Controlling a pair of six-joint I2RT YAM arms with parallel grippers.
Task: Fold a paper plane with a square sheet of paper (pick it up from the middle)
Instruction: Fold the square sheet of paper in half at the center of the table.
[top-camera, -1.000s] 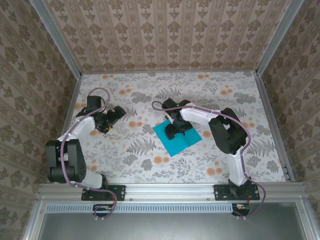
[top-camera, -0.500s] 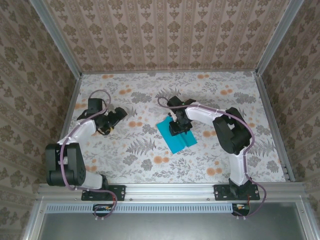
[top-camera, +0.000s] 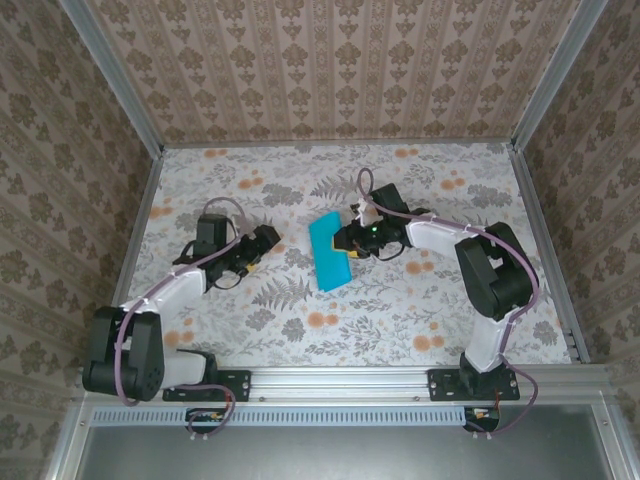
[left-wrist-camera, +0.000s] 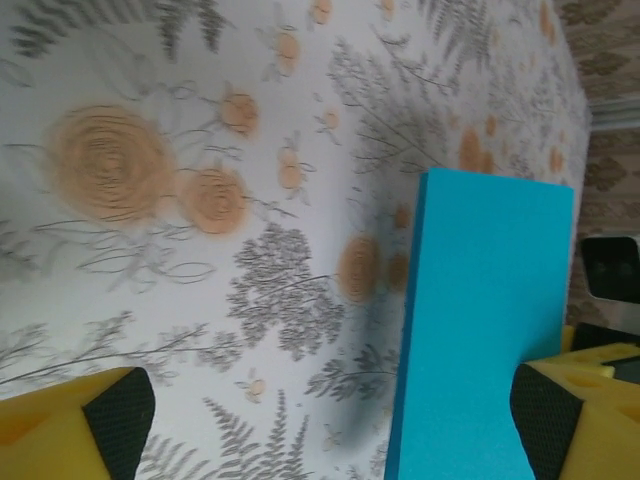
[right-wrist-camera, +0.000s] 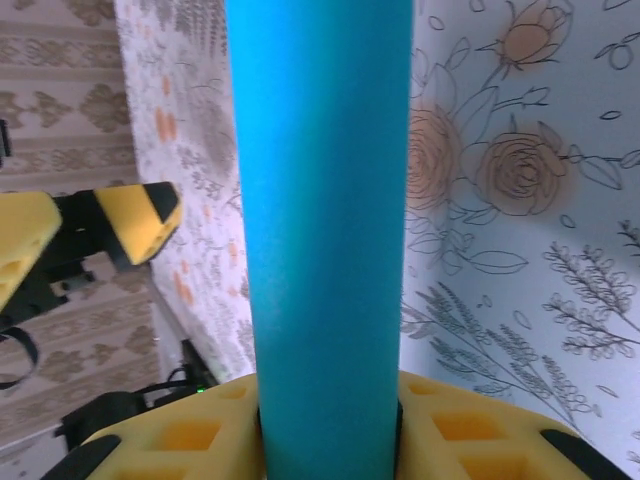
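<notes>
Square sheet of paper, teal strip, right pincer clamping it, left pincer apart

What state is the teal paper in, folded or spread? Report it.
Folded over: the square sheet of paper shows as a narrow strip, not a flat square, pinched in the right end effector.

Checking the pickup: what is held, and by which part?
Right gripper pinches the square sheet of paper by its long edge nearest that arm; left gripper holds nothing.
</notes>
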